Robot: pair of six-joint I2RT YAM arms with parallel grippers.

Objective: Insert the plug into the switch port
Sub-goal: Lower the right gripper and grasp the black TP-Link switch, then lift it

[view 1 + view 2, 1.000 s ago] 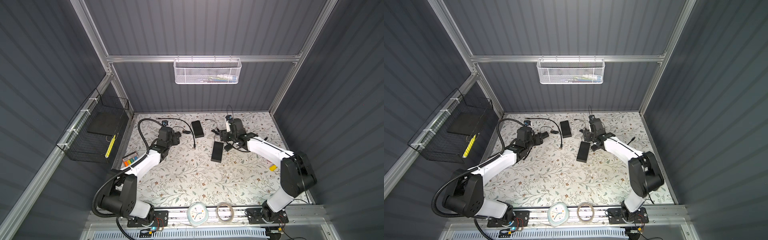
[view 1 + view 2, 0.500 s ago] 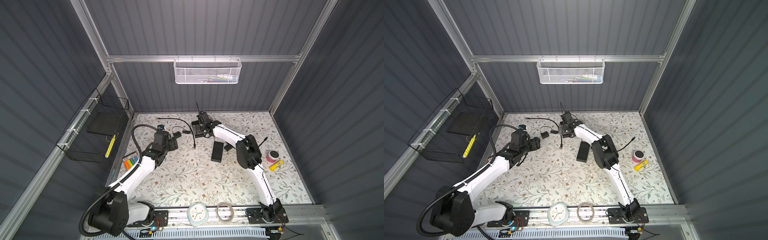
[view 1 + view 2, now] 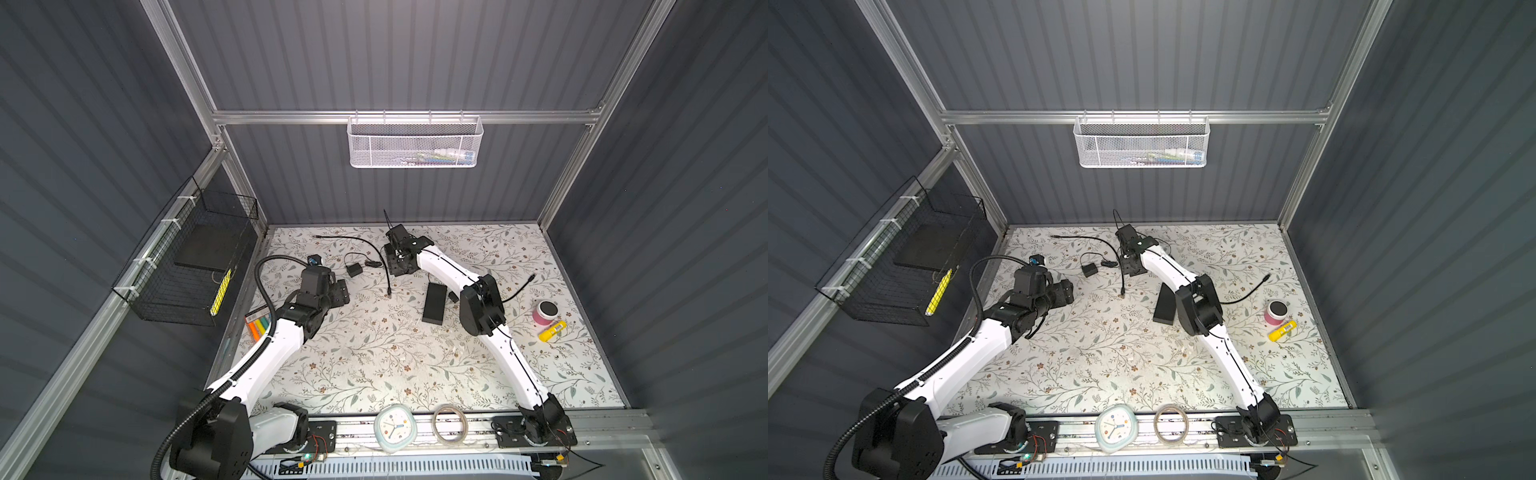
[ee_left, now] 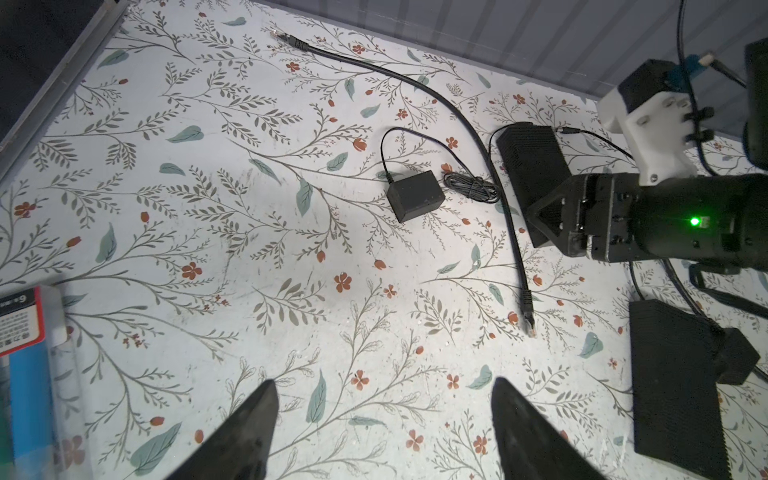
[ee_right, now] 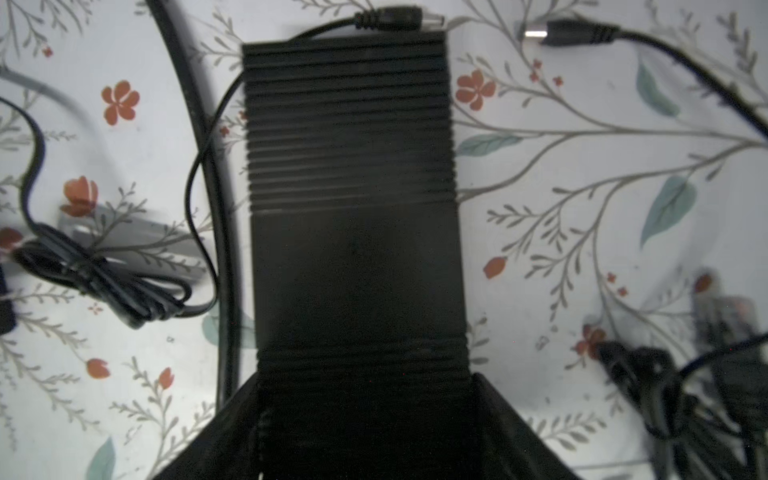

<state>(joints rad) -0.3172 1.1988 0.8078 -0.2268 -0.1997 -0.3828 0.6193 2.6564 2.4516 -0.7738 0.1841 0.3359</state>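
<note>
My left gripper (image 4: 382, 382) spreads over open mat (image 4: 249, 332); upper middle, right gripper (image 3: 398, 262) flanks one black box (image 4: 530, 162) of two. I can't tell if it's pinching.

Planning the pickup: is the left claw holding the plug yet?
No, the left claw is open over the mat, and the plug lies apart from it.

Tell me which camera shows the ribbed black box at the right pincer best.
The right wrist view: the ribbed black box sits close up, ribs clear, flanked by the right pincer. The left wrist view shows it partly behind that pincer; in both top views it is small and mostly hidden under it.
</note>
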